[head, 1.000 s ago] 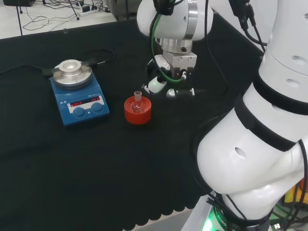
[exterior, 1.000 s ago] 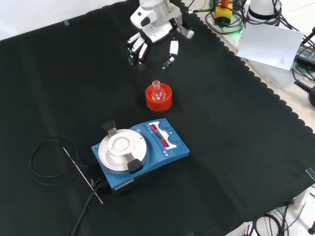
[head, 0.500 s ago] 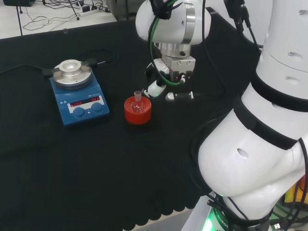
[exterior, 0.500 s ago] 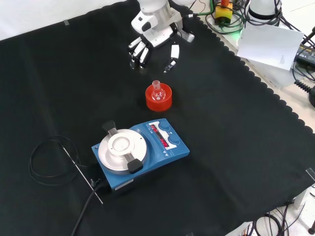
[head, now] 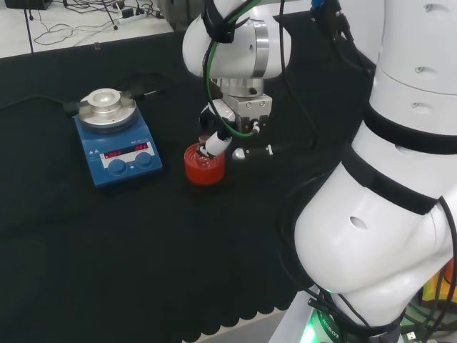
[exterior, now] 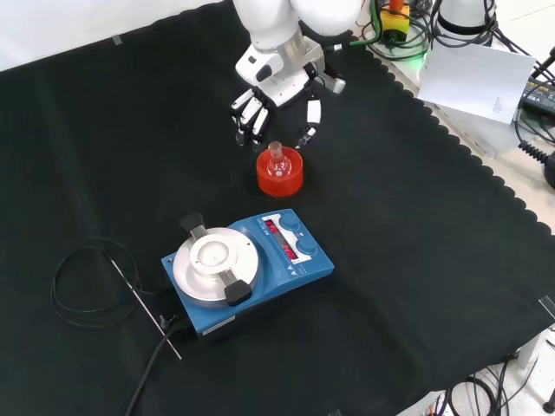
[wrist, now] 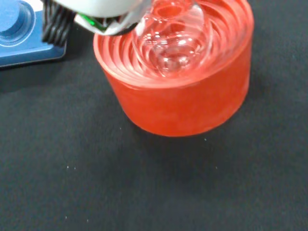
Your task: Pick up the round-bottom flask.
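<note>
While the hand (exterior: 276,102) hung just behind the red ribbed stand (exterior: 279,173) in the front view, its fingers (exterior: 250,117) were about half open and bent, pointing down toward the cloth — nothing pinched. The fingers sat to the left of the flask's neck in that view and the thumb (exterior: 310,121) to the right, with the neck in the gap between them; contact could not be confirmed from any view.

The round-bottom flask (exterior: 277,161) sat upright in the stand, clear glass, neck up. The wrist view showed its bulb (wrist: 174,38) nested in the stand's ribbed hollow (wrist: 187,91), a white part of the hand (wrist: 96,12) close by the rim.

From the head view the hand (head: 235,132) was at the stand's right edge, one white fingertip (head: 213,146) over the stand (head: 203,166); the flask itself was hard to make out there.

The blue hotplate stirrer (exterior: 247,269) was near the stand but apart from it — closer to the camera in the front view, left of the stand in the head view (head: 114,139). A black cable (exterior: 82,286) looped on the counter (exterior: 416,260) to the stirrer's left in the front view, with a thin metal rod (exterior: 143,308) lying across it.
</note>
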